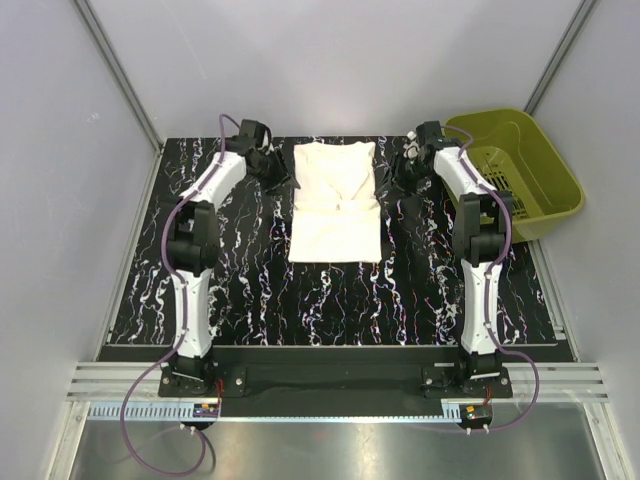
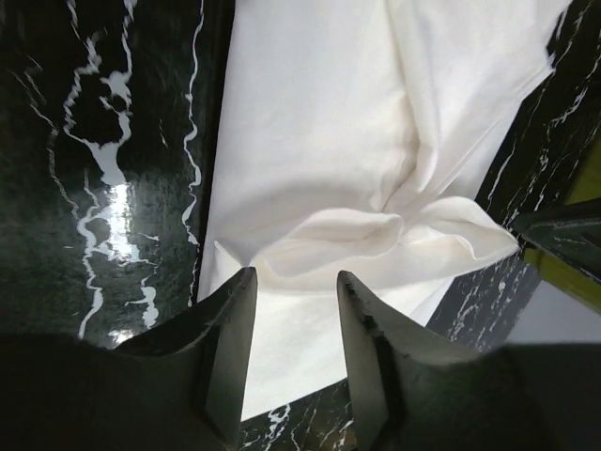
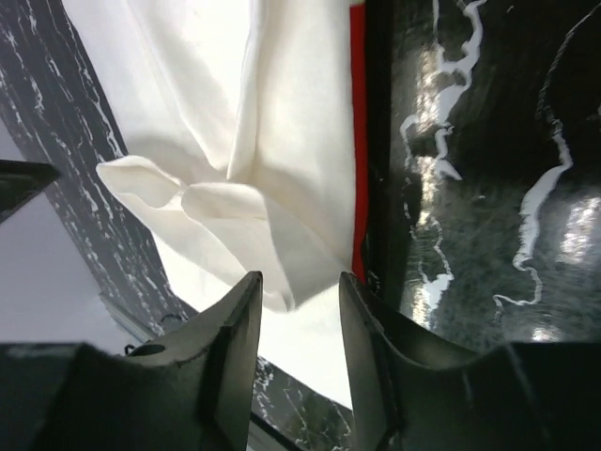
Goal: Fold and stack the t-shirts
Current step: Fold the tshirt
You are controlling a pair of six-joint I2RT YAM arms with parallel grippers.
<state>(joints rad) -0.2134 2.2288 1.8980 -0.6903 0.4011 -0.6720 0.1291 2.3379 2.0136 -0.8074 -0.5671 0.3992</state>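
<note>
We are seeing the off-white t-shirt (image 1: 335,205) lying folded into a tall rectangle on the black marbled table (image 1: 250,300), midway between the left and right edges and close to the far edge. The left gripper (image 1: 272,168) is sitting at the shirt's left edge and the right gripper (image 1: 405,165) at its right edge, so the cloth is lying between the two. In the left wrist view the left gripper (image 2: 296,277) is standing partly open, its dark fingers (image 2: 230,348) apart with nothing pinched and a loose fold of cloth lying just beyond the tips. The right gripper (image 3: 299,280) is showing the same in its own view: jaws parted at a moderate width, empty, a rumpled flap just ahead of them. Whether either fingertip is touching the fabric, we cannot tell. A thin red edge (image 3: 357,141) is peeking out along the shirt's side in the right wrist view; the rest of that face is hidden underneath. The shirt's long axis is running from the near edge toward the far edge, and its folded-in flaps are meeting in a V at the far end; the collar is not showing. A green basket (image 1: 530,170) is sitting past the far right corner.
</note>
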